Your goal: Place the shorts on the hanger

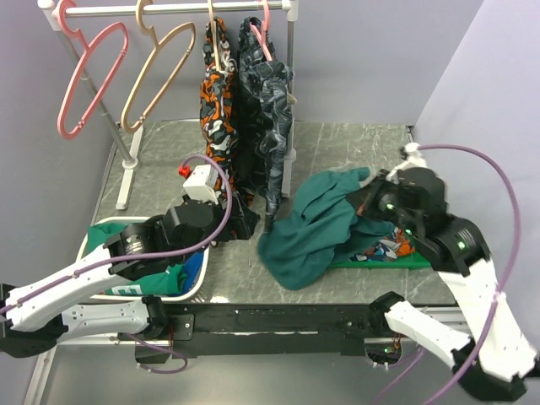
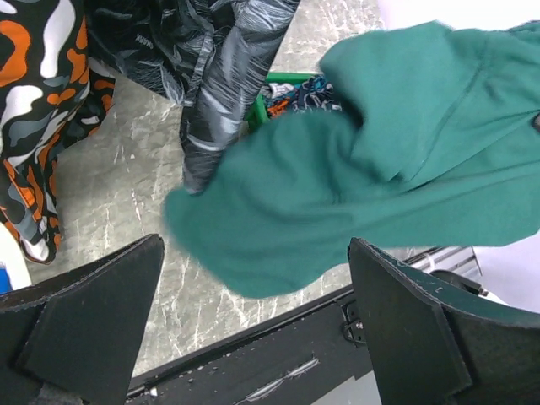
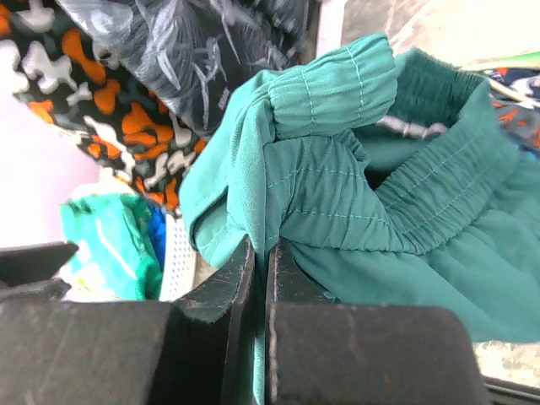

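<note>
While the right end effector [image 3: 260, 253] stood clamped shut on a fold of the shorts [image 1: 314, 226] close to the gathered elastic waistband, the dark teal cloth hung from that grip in a loose bunch. It sat over the right half of the desk [image 1: 337, 143], highest at the pinched end and sloping down and leftward toward the near edge. Whether its lowest fold touched the desk could not be told. Part of the cloth covered a flat green tray [image 1: 384, 261] holding a colourful patterned fabric.

The left end effector [image 2: 255, 253] was spread as wide as it went and held nothing. It sat high over the desk, pointed at the shorts, with both fingers apart from the cloth.

The hanger [image 1: 160, 72] hung by its hook from the white rail [image 1: 177, 10] at the back left, well apart from the shorts. A pink hanger [image 1: 89, 76] hung just beside it on its left. Further right on the same rail hung orange camouflage shorts [image 1: 218, 101] and, touching them, grey camouflage shorts [image 1: 266, 93].

At the near left, under the left arm, a white basket [image 1: 91, 239] held a brighter green garment [image 1: 139, 285] with white lettering and something blue beside it.
</note>
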### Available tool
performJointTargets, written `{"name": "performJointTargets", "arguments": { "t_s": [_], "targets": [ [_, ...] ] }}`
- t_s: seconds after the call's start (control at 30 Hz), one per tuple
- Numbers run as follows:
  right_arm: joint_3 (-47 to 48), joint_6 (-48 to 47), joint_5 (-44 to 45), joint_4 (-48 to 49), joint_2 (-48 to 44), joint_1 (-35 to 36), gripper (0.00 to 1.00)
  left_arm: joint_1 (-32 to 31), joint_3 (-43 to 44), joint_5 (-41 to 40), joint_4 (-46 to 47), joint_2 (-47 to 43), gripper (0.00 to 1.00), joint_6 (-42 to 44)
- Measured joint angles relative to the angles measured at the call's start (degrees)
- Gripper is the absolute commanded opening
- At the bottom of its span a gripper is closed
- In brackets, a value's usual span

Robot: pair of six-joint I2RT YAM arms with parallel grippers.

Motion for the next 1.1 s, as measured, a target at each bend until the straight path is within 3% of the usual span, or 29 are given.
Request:
{"name": "performJointTargets", "arguments": {
  "t_s": [0.2,0.3,0.33,0.4,0.43,0.57,0.73,0.93,1.0,1.1],
  "targets": [
    [-0.39,-0.17,8.85,2.73,4.79,17.07,0.10,4.96,-0.42,3.96,0.59,0.17,0.97,0.72],
    [-5.35,0.70,11.87,8.20,4.35,24.41,0.28,7.13,-1.68,5.84,1.51,0.11,0.96,0.85],
    [-7.67,1.27,12.35,10.01,4.09,26.01,0.40,7.80,-2.29,6.45,1.68,0.07,0.97,0.85],
    [-14.29,2.14,13.81,14.99,3.89,30.91,0.55,8.96,-3.93,7.76,2.36,0.09,0.97,0.85],
    [-18.01,2.38,14.27,17.70,4.00,33.22,0.69,9.44,-4.96,8.55,2.80,0.09,0.96,0.85],
    [-29.59,3.19,16.39,22.75,5.79,42.95,0.91,10.29,-9.73,11.63,5.68,0.72,0.96,0.83],
    [-34.18,5.60,21.22,19.87,1.31,46.66,0.96,10.29,-14.45,15.10,9.49,4.59,0.99,0.79],
    [-30.77,8.57,28.50,14.58,-9.25,46.40,0.90,10.34,-15.52,17.44,13.77,13.00,0.94,0.81],
    [-28.00,8.72,30.03,13.55,-8.41,46.18,0.82,10.40,-15.37,17.55,15.23,15.39,0.91,0.87],
    [-24.44,8.11,31.39,13.31,-3.69,45.70,0.82,10.91,-13.70,17.55,15.72,18.97,0.85,0.98]
  ]
}}
